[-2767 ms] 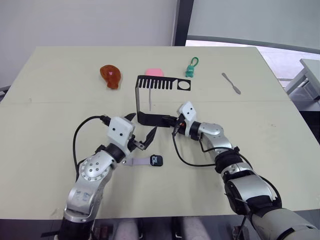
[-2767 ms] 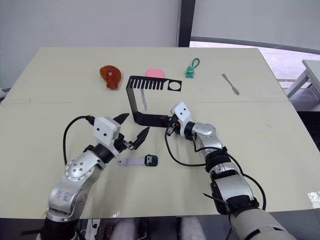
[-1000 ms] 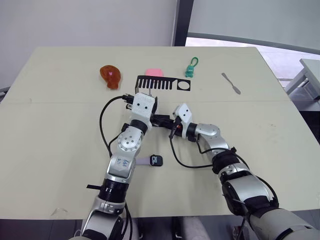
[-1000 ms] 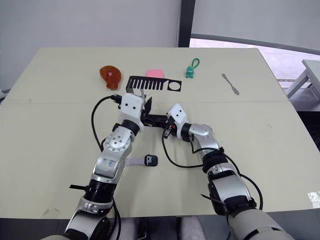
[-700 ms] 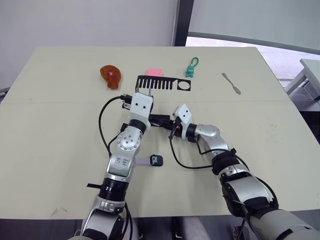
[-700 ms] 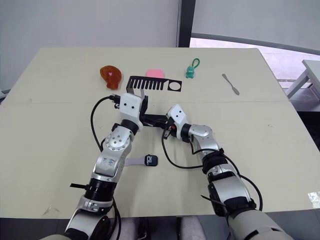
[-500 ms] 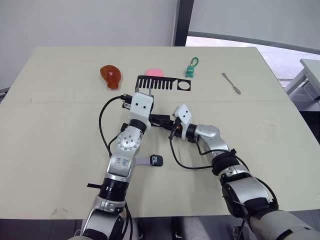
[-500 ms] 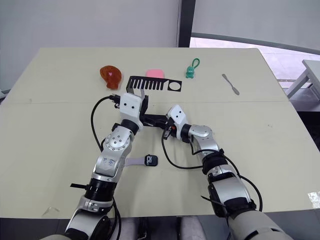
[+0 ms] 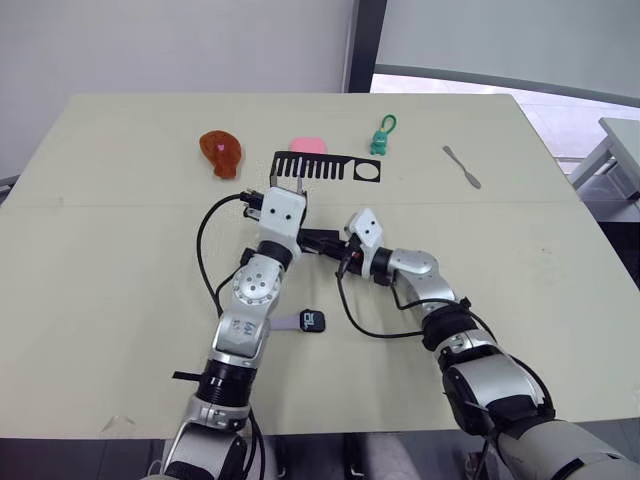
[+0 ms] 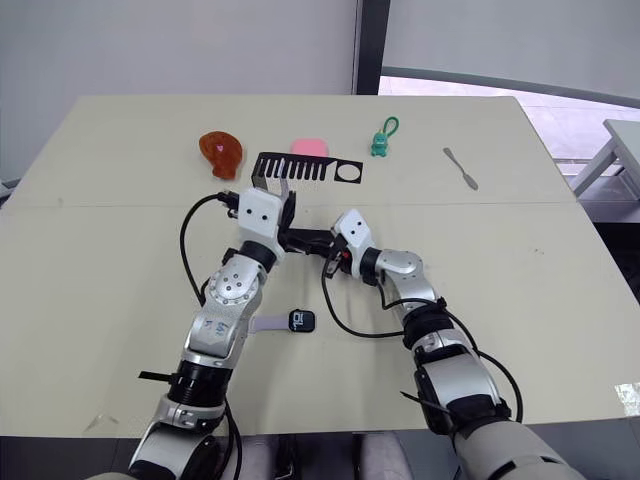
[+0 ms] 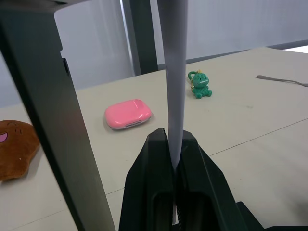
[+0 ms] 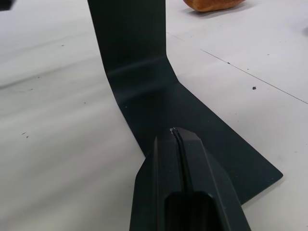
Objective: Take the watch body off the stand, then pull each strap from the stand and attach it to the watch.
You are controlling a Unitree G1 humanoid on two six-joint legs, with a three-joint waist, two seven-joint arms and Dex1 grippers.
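The black stand rises mid-table, its comb top toward the far side. One light grey strap hangs from the comb, and my left gripper is shut on its lower end, just beside the stand's upright. My right gripper is shut, its tips resting on the stand's flat base. The watch body lies on the table nearer to me, with the other grey strap joined to its left side.
Behind the stand lie a brown plush piece, a pink case and a green keychain figure. A grey metal tool rests at the far right. Black cables loop beside both wrists.
My left arm has gone from beside the watch, jaws open, up to the stand and shut on the hanging strap. The right gripper has stayed on the base.
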